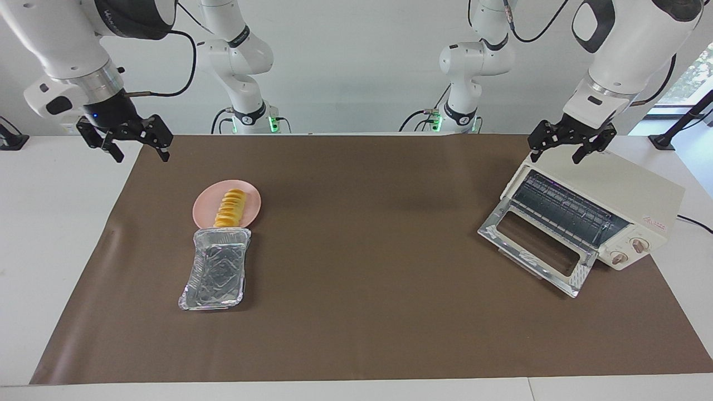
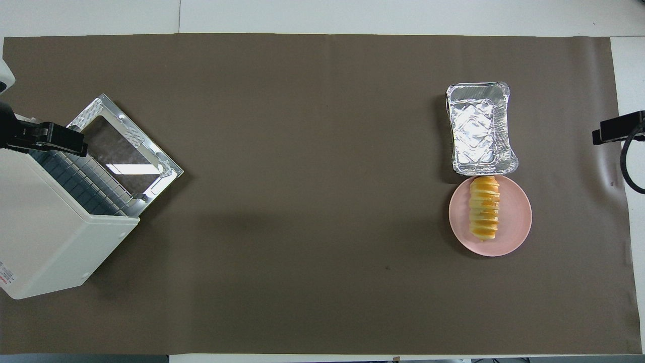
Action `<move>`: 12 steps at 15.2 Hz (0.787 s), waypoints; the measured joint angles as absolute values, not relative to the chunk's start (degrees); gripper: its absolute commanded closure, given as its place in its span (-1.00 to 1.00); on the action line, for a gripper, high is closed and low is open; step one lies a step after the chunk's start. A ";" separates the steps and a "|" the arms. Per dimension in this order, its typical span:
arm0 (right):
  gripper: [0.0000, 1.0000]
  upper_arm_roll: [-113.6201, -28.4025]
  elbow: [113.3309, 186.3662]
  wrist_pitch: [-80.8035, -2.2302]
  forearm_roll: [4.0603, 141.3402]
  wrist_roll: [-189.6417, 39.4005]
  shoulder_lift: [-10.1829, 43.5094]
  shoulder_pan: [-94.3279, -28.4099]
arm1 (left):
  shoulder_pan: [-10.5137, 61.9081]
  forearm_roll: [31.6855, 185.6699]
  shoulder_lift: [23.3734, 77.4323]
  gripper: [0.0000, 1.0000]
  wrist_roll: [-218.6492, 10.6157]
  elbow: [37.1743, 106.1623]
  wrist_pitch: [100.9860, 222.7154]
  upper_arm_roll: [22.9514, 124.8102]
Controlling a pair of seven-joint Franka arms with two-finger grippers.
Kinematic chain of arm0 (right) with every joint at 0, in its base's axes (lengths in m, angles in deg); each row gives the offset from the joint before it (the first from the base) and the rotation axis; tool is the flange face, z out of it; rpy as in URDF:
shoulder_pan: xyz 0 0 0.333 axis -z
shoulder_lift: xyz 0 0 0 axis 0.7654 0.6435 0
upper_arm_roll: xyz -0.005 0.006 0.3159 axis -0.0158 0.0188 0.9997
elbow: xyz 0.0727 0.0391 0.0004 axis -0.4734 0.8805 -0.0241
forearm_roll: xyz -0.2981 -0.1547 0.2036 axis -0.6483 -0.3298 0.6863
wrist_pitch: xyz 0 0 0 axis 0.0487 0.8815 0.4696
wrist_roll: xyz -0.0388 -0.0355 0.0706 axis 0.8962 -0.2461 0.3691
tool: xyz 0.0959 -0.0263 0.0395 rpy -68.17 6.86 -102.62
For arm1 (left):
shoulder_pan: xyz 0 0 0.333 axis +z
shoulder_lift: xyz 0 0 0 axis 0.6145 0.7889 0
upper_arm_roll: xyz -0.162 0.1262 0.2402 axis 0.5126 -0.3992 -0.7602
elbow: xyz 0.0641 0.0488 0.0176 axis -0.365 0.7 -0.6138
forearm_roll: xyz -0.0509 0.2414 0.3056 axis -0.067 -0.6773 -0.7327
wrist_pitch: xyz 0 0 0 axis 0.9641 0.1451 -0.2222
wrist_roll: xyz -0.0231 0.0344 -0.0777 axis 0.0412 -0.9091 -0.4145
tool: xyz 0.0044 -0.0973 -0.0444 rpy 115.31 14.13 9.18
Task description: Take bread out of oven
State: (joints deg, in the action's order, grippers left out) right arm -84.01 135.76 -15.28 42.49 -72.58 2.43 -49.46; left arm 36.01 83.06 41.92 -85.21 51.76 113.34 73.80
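Observation:
The bread [image 1: 230, 208] [image 2: 484, 206], a ridged golden loaf, lies on a round pink plate [image 1: 250, 200] [image 2: 515, 218] toward the right arm's end of the table. The cream oven [image 1: 615, 186] [image 2: 45, 237] stands at the left arm's end with its glass door [image 1: 535, 245] [image 2: 123, 146] folded down and its wire rack bare. My right gripper [image 1: 142, 156] [image 2: 612, 130] hangs open and empty over the mat's edge, apart from the plate. Above the oven's top edge my left gripper [image 1: 555, 157] [image 2: 50, 141] is open and holds nothing.
A silver foil tray [image 1: 217, 270] [image 2: 478, 128] with nothing in it sits against the plate, farther from the robots. A brown mat [image 1: 362, 267] covers most of the white table.

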 measured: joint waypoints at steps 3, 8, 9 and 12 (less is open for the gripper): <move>-1.00 -84.05 135.70 -12.69 42.49 -72.58 2.53 -48.63 | 36.01 83.07 41.92 -1.00 -85.21 51.76 113.34 73.80; -1.00 -84.05 135.68 -11.73 42.49 -72.58 2.53 -48.32 | 36.01 83.06 41.92 -1.00 -85.21 51.76 113.34 73.80; -1.00 -84.05 135.68 -11.73 42.49 -72.58 2.53 -48.32 | 36.01 83.07 41.92 -1.00 -85.21 51.76 113.34 73.80; -1.00 -84.05 135.68 -11.73 42.49 -72.58 2.53 -48.25 | 36.01 83.07 41.92 -1.00 -85.21 51.76 113.34 73.80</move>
